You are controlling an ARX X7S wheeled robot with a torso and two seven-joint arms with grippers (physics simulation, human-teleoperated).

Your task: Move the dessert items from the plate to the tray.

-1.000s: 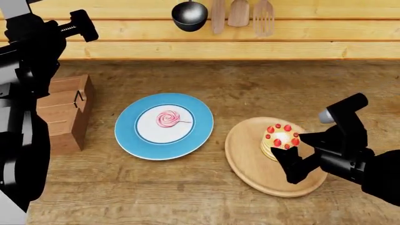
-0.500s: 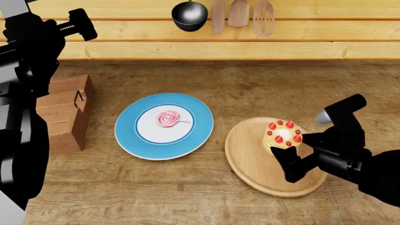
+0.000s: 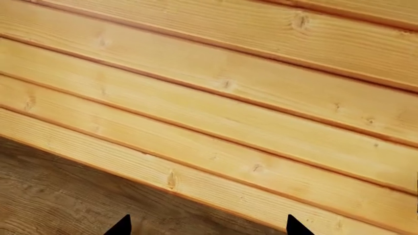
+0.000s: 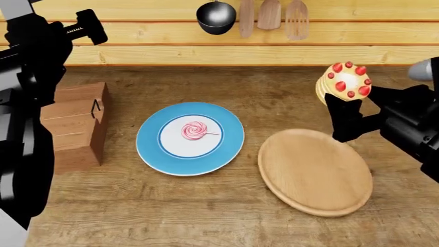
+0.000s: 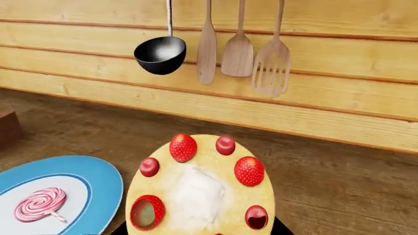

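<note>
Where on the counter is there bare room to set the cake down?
The round wooden plate is bare. Open counter lies between it and the blue plate, and along the wall under the hanging utensils. The wooden tray crowds the left side.

- Even, bright, warm render; all views sharp, no blur.
- Soft shadows under blue plate [image 4: 190, 138] and wooden plate [image 4: 315, 172].
- Ladle [image 4: 216, 16] shows glare.

The right pincer [image 4: 351, 105] is raised near the counter's far right corner, clamped on the cake [image 4: 343, 80] — the left arm is folded high over the far left corner.
</note>
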